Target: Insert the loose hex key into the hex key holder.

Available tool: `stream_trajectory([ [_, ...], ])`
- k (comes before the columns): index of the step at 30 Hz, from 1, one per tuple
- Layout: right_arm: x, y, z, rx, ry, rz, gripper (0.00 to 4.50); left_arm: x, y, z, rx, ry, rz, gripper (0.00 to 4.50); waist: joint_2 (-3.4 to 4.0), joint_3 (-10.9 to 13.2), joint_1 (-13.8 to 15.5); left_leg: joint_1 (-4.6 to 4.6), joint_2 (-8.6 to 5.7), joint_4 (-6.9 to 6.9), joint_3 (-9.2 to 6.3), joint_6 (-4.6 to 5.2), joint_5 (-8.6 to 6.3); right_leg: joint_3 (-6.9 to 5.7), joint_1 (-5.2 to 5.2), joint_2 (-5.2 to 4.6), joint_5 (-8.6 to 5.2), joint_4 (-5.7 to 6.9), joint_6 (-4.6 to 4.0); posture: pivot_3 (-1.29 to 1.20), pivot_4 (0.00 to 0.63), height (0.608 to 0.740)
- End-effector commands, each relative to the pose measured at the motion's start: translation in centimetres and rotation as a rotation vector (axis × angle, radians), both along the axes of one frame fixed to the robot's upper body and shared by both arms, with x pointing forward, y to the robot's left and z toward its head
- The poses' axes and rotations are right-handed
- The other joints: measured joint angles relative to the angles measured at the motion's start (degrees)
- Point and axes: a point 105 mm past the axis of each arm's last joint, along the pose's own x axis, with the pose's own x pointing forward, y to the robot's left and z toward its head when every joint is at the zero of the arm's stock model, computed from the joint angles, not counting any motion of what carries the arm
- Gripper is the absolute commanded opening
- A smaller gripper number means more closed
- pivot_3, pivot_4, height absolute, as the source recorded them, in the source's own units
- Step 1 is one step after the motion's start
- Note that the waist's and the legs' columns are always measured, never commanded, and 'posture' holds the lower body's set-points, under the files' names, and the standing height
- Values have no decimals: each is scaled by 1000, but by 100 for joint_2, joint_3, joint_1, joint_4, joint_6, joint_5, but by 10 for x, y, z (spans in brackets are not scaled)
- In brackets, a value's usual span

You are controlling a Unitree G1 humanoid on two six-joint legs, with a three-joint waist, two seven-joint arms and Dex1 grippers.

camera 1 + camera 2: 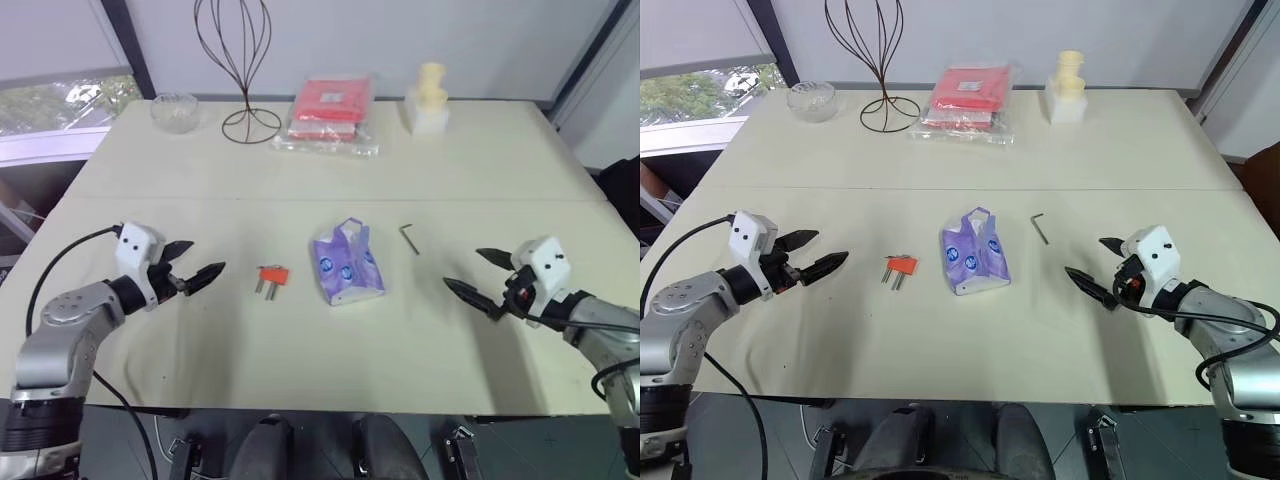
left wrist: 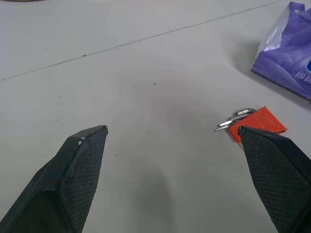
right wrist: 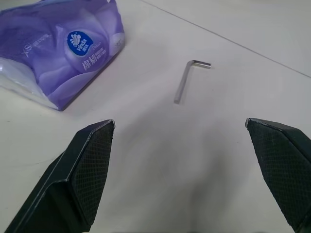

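The loose hex key, a thin dark L-shaped rod, lies flat on the cream table right of centre. The hex key holder, a small orange-red block with grey prongs, lies left of centre. My left gripper hovers open just left of the holder, nothing between its fingers. Over the table's right side my right gripper stands open too, with the loose hex key a short way ahead of it.
A purple tissue packet lies between holder and loose key. Along the back of the table stand a glass bowl, a wire stand, a red packet in clear plastic and a cream figure on a white block.
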Motion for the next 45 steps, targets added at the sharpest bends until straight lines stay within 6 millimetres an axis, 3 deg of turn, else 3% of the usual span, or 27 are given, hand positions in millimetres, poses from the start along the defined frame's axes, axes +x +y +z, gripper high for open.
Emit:
stream_trajectory([
  [1,0,7,14,0,-69,21,4500,0,1,15,6,-49,1,4475,0,0,-1,0,0,0,0,0,0,0,0,0,0,0,0,0,150,740],
  [12,3,15,18,-24,-87,41,4500,1,3,15,49,-37,-33,4475,0,0,-3,0,0,0,0,0,0,0,-1,0,0,0,0,0,150,740],
  [20,-18,71,16,-172,-53,355,4500,-20,-20,38,165,2,-369,4475,-3,5,-12,-1,2,-2,0,0,0,-4,-1,3,0,-2,0,0,150,740],
  [25,-17,101,9,-159,-75,452,4500,-18,-30,42,220,-10,-443,4475,-1,6,-14,-1,2,-1,0,2,-1,-5,10,3,0,-25,0,0,150,740],
  [31,0,122,-6,-158,-100,465,4500,-17,-45,37,186,-25,-458,4475,-2,7,-45,-3,2,0,2,7,-4,-6,6,3,0,-27,0,0,150,740],
  [37,28,129,-21,-156,-140,413,4500,-16,-51,26,176,-20,-445,4475,-3,7,-30,-3,2,1,2,6,-3,-6,6,4,1,-26,0,0,150,740],
  [40,28,131,-27,-171,-139,439,3604,-18,-50,19,182,-11,-437,4500,-1,8,-30,-4,2,0,2,6,-3,-6,3,4,1,-25,0,0,150,740],
  [45,25,133,-23,-159,-153,458,893,-19,-48,14,172,-4,-413,4500,-1,8,-26,-6,2,0,1,6,-3,-6,1,3,1,-26,0,0,150,740],
])
